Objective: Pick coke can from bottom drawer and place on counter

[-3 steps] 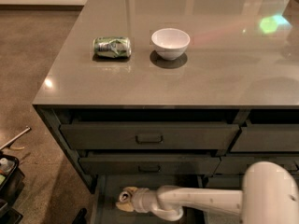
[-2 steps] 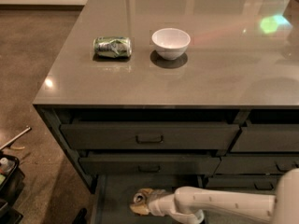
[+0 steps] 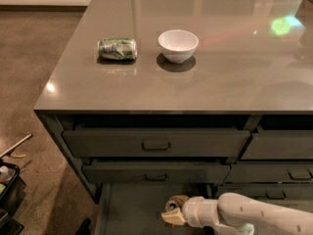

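Note:
The bottom drawer [image 3: 132, 207] is pulled open under the dark cabinet, and its flat grey tray shows at the lower edge of the camera view. My gripper [image 3: 173, 210], on the white arm [image 3: 244, 214] coming in from the lower right, is down inside this drawer near its middle. No red-orange coke can shows; it is hidden or out of view. The counter [image 3: 146, 89] is the glossy grey slab above the drawers.
A green-and-silver can [image 3: 117, 48] lies on its side on the counter, with a white bowl [image 3: 178, 45] to its right. Two closed drawers with handles [image 3: 155, 143] [image 3: 155, 174] sit above the open one. Clutter [image 3: 7, 180] lies on the floor at the left.
My gripper and arm have moved to the right inside the bottom drawer, from its left part towards its middle. Nothing on the counter has moved.

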`<state>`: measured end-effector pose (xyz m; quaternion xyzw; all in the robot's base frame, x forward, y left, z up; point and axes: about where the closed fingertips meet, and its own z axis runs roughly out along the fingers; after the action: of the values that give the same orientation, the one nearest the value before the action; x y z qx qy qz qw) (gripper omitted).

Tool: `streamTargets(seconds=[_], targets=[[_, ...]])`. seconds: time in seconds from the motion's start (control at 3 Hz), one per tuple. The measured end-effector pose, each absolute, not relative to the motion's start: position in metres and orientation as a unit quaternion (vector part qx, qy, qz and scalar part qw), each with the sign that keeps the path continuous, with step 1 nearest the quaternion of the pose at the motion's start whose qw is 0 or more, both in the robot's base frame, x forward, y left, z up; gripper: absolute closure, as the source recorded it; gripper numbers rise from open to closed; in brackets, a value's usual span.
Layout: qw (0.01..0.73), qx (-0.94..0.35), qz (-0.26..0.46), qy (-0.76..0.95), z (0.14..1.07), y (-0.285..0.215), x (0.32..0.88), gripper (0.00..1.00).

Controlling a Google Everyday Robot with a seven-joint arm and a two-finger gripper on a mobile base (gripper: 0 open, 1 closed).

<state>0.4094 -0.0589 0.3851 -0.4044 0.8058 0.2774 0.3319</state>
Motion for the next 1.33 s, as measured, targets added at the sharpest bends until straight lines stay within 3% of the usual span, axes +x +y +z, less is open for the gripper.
streamTargets(seconds=[0.67,1.33], targets=[[0.322,-0.423,0.311,0.788,0.406,-0.044,0.398,1.0],[0.205,-0.444,0.333,0.806,0.471,0.044,0.339,1.0]])
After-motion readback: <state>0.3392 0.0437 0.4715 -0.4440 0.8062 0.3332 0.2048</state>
